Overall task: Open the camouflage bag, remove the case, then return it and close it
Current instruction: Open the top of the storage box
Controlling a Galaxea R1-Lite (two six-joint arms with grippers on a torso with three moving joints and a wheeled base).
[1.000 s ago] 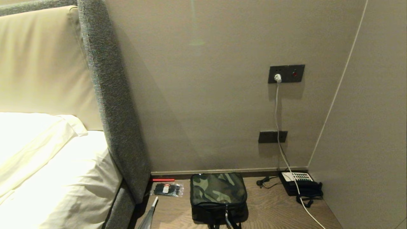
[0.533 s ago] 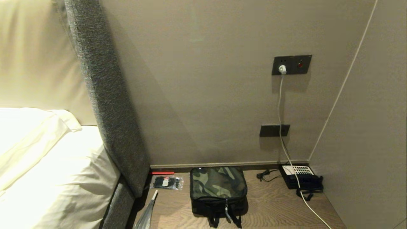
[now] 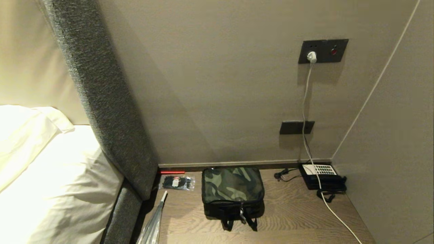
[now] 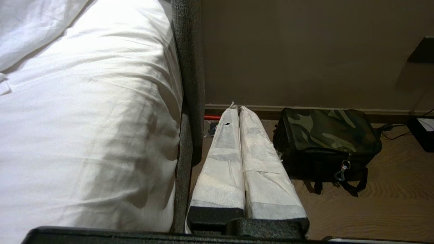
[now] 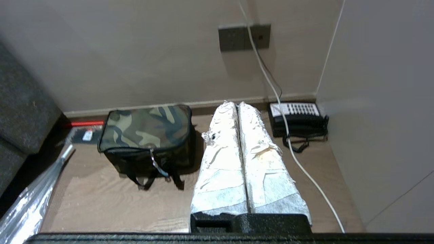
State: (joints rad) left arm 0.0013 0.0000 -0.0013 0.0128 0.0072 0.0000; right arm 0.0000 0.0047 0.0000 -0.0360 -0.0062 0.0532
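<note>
My whole view has tipped downward over the last second: the wall socket has climbed toward the top of the head view and more of the worktop (image 3: 298, 217) has come into sight. That is my torso bending, not anything on the worktop moving. I read it as settling in to reach, with the opening step not yet begun.

The bed (image 3: 51, 189) lies to my left. The camouflage bag (image 3: 232, 184) stands on the worktop near the wall, zipped shut, straps and zip pull hanging at its near face. The case is not in sight, presumably inside. The black telephone (image 3: 322, 178) sits well to the right, the packet of cable ties (image 3: 177, 183) just left of the bag.

My left gripper (image 4: 237, 110) hangs beside the bag, my right gripper (image 5: 234, 105) between bag and telephone, both with jaws pressed together, holding nothing.
</note>
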